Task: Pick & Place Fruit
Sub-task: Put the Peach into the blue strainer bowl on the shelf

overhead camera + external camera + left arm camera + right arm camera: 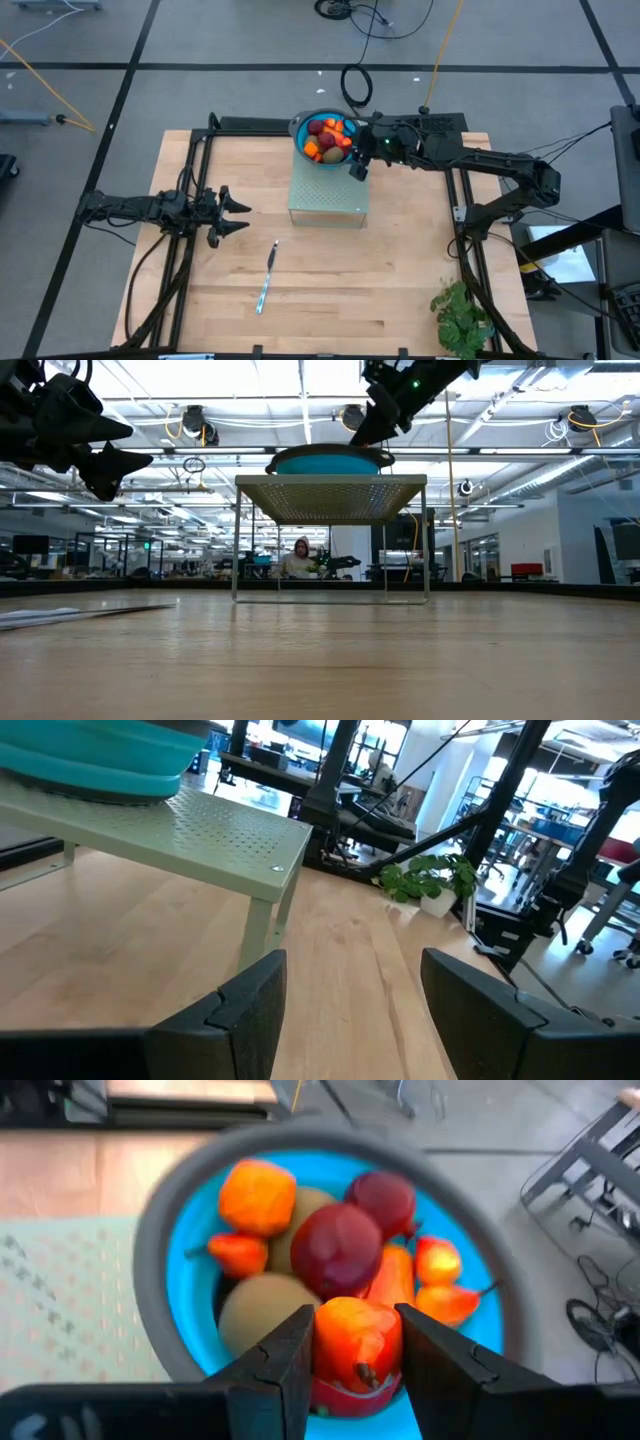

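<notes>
Light wooden plank surface (340, 280): bordered by a black metal frame (200, 150). Pale green perforated metal stand (328, 198) with thin legs: upright at the far centre of the surface. Round blue bowl with a grey rim (300, 128): resting on the far part of the stand's top. Slim silver knife (266, 277): lying flat on the surface, near-left of the stand, well apart from it. Green leafy plant (462, 315): at the near right corner. A seated person (301, 557) shows in the room beyond.
</notes>
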### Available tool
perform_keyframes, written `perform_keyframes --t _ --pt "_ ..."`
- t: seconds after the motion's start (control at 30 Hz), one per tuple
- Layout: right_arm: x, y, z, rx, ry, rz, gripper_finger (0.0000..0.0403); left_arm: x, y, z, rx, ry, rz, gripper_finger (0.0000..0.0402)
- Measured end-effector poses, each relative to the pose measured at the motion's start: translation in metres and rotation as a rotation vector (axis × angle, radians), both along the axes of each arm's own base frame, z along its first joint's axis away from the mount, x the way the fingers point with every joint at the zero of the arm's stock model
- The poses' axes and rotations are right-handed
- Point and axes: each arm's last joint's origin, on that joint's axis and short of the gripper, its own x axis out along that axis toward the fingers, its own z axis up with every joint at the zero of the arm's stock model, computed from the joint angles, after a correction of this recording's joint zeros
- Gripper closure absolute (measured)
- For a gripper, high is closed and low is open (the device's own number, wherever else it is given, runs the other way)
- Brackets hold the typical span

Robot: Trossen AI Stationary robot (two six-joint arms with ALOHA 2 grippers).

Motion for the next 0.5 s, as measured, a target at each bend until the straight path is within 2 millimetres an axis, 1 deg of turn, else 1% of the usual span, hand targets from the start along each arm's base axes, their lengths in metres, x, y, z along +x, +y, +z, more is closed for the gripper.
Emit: perform_keyframes --t 0.33,0.5 --pt "0.0027 -0.0030 -0.0046 -0.002 0.017 -0.001 0.0280 0.0000 0.0000 0.0000 -0.016 0.001 0.001 0.0169" --pt "0.0001 -0.0088 -0.0036 0.014 0.000 -0.033 0.0280 0.0000 0.0000 0.0000 -0.016 0.001 0.001 0.0169"
